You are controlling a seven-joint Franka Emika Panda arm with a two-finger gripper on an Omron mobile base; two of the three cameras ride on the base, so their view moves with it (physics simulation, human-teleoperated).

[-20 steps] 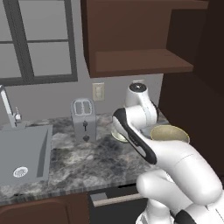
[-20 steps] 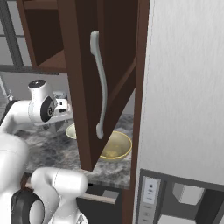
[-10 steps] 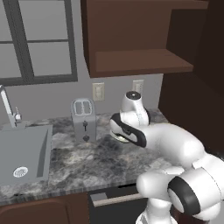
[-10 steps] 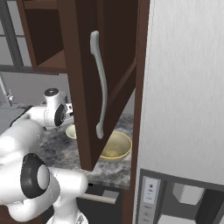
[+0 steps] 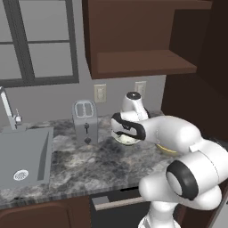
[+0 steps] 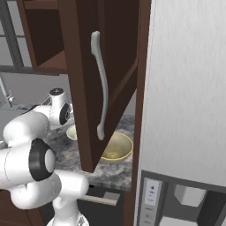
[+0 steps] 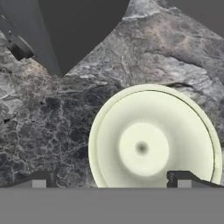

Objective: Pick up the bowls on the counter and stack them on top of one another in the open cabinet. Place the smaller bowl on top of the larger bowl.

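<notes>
From where I stand, the arm is bent low over the surface [image 5: 67, 164], its gripper [image 7: 111, 178] hanging over the smaller bowl [image 7: 153, 142] with the jaws spread wide and holding nothing. That cream bowl sits on the granite near the toaster [image 5: 85, 121], and the larger bowl [image 6: 115, 147] rests just beside it, under the open cabinet [image 5: 142, 62], whose shelf is bare. This looks like the approach for a first pick. The wide bowl belongs underneath, so I would expect the hand to shift to it, or else come down on this rim.
</notes>
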